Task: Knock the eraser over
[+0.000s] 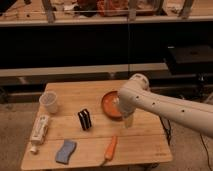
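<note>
eraser: the small black eraser [85, 119] with a pale stripe is standing upright near the middle of the tabletop [145, 142], touching nothing else.
end effector: the end effector [128, 120] is hanging tip-down over the tabletop, to the right of the eraser and apart from it, just at the front rim of the bowl; i cannot tell whether it is apart or together.
arm: the white arm [165, 107] is reaching in from the right and bending down over the bowl.
bowl: an orange bowl [109, 102] is sitting right of the eraser, partly hidden by the arm.
cup: a clear cup [49, 102] is standing at the left rear.
tube: a white tube [39, 130] is lying along the left edge, in front of the cup.
sponge: a wavy blue sponge [65, 151] is lying at the front left.
carrot: a carrot [110, 149] is lying near the front edge, right of the sponge.
</note>
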Controlling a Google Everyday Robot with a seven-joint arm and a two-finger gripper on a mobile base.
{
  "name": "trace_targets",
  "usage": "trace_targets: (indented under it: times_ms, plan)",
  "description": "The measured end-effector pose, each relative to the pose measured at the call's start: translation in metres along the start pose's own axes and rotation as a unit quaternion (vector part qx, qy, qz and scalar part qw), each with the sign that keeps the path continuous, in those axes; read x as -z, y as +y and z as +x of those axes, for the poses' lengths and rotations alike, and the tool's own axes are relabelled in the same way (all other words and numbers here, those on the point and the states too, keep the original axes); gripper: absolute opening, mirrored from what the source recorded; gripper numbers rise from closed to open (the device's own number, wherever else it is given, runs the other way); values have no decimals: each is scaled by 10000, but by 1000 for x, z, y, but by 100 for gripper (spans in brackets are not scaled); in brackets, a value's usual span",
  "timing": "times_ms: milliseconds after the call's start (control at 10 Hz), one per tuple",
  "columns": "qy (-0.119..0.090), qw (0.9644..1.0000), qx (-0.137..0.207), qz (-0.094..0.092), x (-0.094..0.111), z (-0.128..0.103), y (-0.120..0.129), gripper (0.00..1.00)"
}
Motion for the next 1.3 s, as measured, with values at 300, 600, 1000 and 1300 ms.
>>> trace_targets:
  times_ms: [300, 600, 1000, 1300]
  plan:
    - [-29, 10000, 95, 5, -5, -5, -5, 80]
    - [-57, 9998, 171, 21, -11, -8, -9, 80]
    - [-102, 9996, 266, 42, -18, -14, -16, 80]
    - [-144, 9993, 327, 58, -23, -19, -20, 80]
